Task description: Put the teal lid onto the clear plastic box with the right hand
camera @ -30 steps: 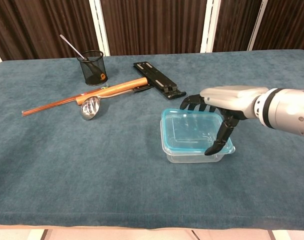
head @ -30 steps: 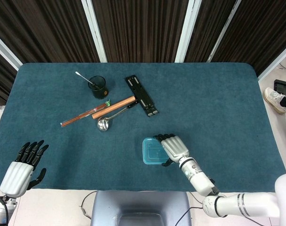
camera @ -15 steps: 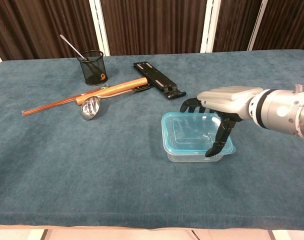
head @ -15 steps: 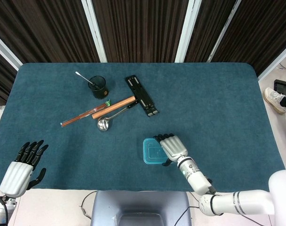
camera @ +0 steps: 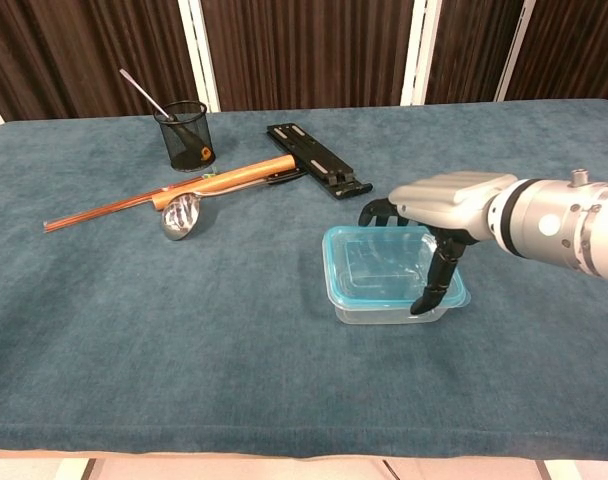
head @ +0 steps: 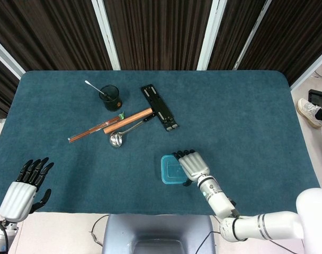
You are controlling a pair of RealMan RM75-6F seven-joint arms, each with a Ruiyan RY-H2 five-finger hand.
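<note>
A teal lid (camera: 382,266) with rounded corners and a translucent centre panel is seen lying flat on top of a clear plastic box (camera: 379,309). The low, rectangular box stands upright on the near middle of the table, with its rim covered by the lid.

Bright, even overhead light; soft shadows; both views sharp.

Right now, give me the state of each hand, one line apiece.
Left hand: open, fingers apart, holding nothing, at the table's near left edge.
Right hand: fingers draped over the teal lid on the clear plastic box; whether it grips cannot be told.
</note>
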